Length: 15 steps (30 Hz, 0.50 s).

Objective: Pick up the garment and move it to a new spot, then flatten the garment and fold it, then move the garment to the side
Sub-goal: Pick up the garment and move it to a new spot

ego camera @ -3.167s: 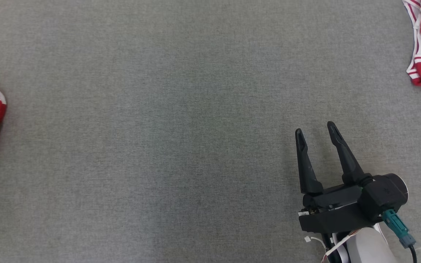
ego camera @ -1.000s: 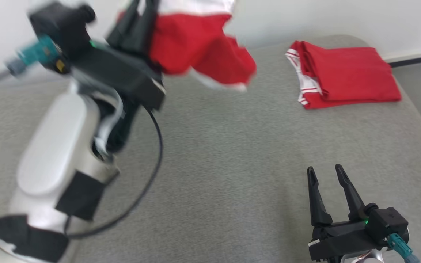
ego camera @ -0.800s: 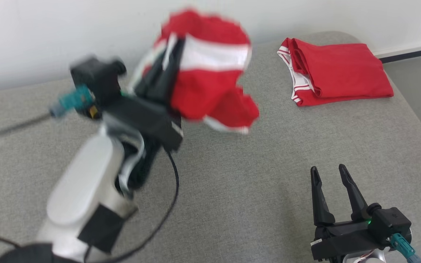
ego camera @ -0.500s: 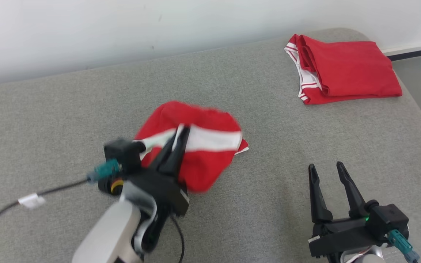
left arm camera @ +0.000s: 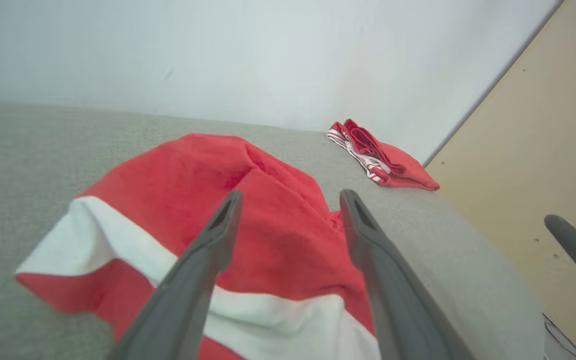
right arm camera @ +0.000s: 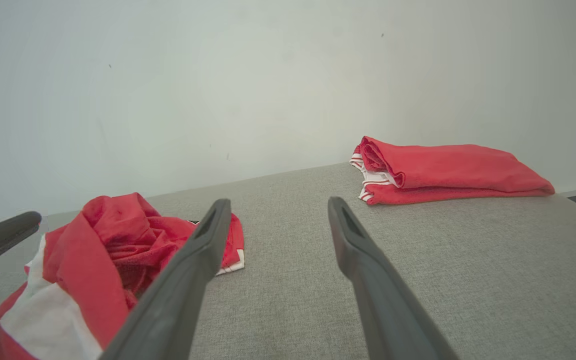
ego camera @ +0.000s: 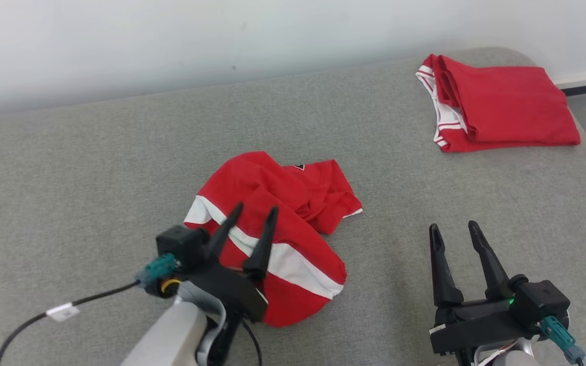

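A crumpled red garment (ego camera: pixel 283 213) with a white stripe lies in a heap on the grey padded surface (ego camera: pixel 94 168), near the middle. My left gripper (ego camera: pixel 255 207) stands open just above its near side, fingers apart with nothing between them; the left wrist view shows the garment (left arm camera: pixel 193 175) under and beyond the fingers. My right gripper (ego camera: pixel 453 226) stands open to the right of the heap, apart from it, over bare grey fabric. In the right wrist view the garment (right arm camera: pixel 113 235) lies at the lower left.
A second red garment (ego camera: pixel 506 104), folded, with white striped trim, rests at the far right corner of the surface. It also shows as the folded garment (right arm camera: pixel 443 172) ahead of my right gripper. A pale wall (ego camera: pixel 171 40) runs along the back. The surface's right edge drops off beyond the folded piece.
My left gripper carried the garment through the air, lowered it to the middle of the surface and let go. It now stands open. The head camera tilted up from the bare surface.
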Motion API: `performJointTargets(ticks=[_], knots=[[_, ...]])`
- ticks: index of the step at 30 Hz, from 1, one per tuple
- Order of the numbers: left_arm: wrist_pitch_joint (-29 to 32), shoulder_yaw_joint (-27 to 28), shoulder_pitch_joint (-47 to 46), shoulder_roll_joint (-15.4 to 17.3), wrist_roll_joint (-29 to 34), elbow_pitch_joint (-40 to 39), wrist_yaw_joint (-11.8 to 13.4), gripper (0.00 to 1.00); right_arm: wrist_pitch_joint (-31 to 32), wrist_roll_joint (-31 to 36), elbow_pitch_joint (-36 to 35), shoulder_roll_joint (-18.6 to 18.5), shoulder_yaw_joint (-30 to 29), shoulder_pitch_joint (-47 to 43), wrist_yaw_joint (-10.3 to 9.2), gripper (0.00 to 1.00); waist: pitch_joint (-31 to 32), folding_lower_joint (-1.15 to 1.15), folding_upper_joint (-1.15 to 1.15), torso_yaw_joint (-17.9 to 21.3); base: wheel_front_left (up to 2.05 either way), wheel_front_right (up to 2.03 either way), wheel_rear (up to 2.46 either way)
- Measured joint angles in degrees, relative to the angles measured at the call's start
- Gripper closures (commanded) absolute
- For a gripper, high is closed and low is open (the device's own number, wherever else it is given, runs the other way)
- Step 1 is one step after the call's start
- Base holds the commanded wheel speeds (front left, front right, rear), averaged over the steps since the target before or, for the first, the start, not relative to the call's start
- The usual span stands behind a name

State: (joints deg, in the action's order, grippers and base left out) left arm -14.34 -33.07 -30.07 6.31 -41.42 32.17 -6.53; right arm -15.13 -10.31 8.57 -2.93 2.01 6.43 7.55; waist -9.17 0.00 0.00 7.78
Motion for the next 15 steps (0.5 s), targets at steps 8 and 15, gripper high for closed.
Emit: performJointTargets(ticks=[8, 15], knots=[[-0.7, 10.2, 0.7, 4.1, 8.5, -10.6, 3.7, 0.00, 0.0, 0.0, -0.2, 0.0, -0.5, -0.5, 0.00, 0.00, 1.8, 0.00, 0.00, -2.1, 0.00, 0.00, 0.00], [-0.7, 20.5, 11.8, 7.7, 19.4, -18.7, 5.2, 0.00, 0.0, 0.1, -0.3, 0.0, -0.6, -1.6, 0.00, 0.00, 3.8, 0.00, 0.00, -3.4, 0.00, 0.00, 0.00]])
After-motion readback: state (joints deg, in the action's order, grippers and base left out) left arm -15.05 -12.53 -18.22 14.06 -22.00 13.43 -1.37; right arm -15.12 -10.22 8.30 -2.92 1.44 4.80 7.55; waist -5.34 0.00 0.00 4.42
